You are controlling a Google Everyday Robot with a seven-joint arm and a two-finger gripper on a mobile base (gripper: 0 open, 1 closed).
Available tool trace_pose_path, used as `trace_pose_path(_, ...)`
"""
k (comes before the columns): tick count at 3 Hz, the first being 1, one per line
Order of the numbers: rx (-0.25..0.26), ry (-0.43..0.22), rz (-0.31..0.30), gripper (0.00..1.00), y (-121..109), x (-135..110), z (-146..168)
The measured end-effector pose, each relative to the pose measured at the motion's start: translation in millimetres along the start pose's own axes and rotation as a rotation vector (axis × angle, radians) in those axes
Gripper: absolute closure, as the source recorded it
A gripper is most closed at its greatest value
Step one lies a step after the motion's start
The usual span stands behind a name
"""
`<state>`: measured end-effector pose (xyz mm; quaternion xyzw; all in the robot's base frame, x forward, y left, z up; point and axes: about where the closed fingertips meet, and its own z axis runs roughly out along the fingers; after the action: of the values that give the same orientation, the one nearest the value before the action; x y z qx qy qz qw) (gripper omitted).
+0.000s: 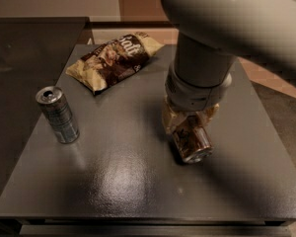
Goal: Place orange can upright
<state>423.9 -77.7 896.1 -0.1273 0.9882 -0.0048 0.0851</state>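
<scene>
The orange can (193, 141) is held tilted just above the dark grey table (123, 181), right of the middle, its silver end facing the front. My gripper (189, 120) hangs from the big white arm straight above the can's rear half. Its pale fingers (169, 121) are closed in against both sides of the can. The can is clear of the table.
A slim silver-blue can (58, 114) stands upright at the left of the table. A brown and cream snack bag (114, 58) lies at the back. The table's front edge is near the bottom of the view. A lower dark surface lies to the left.
</scene>
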Motion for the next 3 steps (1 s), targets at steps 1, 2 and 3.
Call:
trace_pose_path(1,-0.023,-0.179,-0.089,1.0,-15.0,-15.4,-28.8)
trace_pose_path(2,-0.062,-0.357,-0.145,1.0,-36.3,-22.9,-51.2)
trace_pose_path(3,-0.13,-0.498,-0.149,1.0,-57.3,-24.5,-56.2)
